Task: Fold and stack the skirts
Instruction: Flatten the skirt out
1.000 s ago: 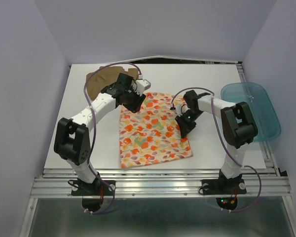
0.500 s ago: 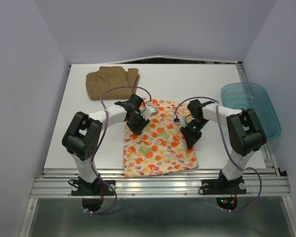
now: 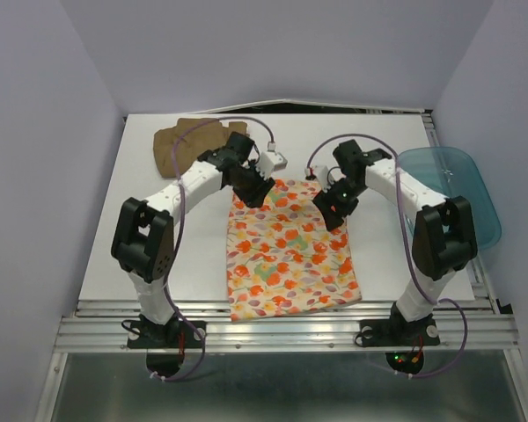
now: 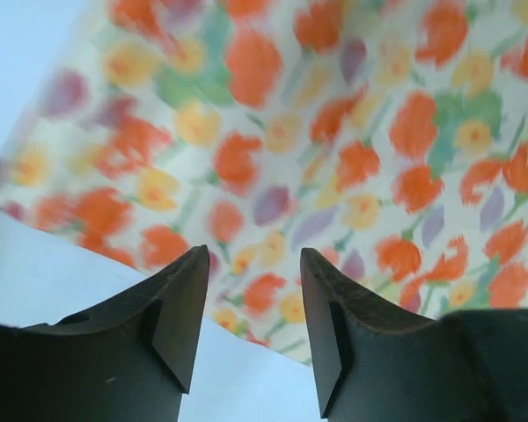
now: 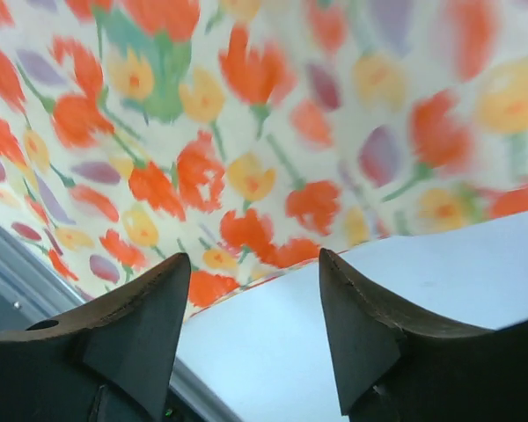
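Observation:
The leaf-print skirt lies flat on the white table, reaching toward the near edge. It fills the left wrist view and the right wrist view. The tan-brown skirt lies folded at the back left, partly behind the left arm. My left gripper hovers over the print skirt's far left corner, open and empty. My right gripper hovers over its far right corner, open and empty.
A translucent teal tub stands off the table's right edge, next to the right arm. The table ends in a metal rail at the front. Cables loop above both arms.
The print skirt has slid toward the near edge and lies straighter. Both grippers have moved back to its far corners and stand open above it.

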Controlling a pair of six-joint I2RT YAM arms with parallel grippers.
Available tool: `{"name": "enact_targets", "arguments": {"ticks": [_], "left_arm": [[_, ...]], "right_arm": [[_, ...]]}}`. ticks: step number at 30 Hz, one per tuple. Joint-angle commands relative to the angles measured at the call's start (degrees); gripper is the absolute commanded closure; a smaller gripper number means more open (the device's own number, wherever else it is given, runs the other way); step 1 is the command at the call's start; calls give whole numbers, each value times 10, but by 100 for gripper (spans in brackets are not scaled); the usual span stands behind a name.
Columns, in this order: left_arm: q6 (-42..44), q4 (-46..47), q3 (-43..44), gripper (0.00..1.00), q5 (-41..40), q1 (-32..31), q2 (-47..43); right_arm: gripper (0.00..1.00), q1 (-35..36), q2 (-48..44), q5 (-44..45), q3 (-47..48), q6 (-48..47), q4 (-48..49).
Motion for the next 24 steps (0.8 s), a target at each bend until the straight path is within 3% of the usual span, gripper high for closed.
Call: {"name": "enact_targets", "arguments": {"ticks": [1, 6, 9, 15, 19, 24], "left_arm": [[22, -18, 162, 42, 56, 42, 55], [12, -29, 292, 48, 77, 67, 161], [5, -12, 318, 52, 70, 76, 205], [55, -35, 414, 50, 43, 86, 281], [92, -46, 417, 50, 36, 89, 309], [112, -60, 406, 50, 20, 91, 332]], "right_arm": [[34, -26, 11, -17, 144, 25, -4], [58, -76, 101, -16, 266, 63, 12], [63, -89, 176, -5, 340, 67, 15], [57, -101, 262, 42, 401, 42, 66], [50, -101, 296, 48, 411, 6, 66], [48, -101, 313, 47, 388, -23, 64]]}}
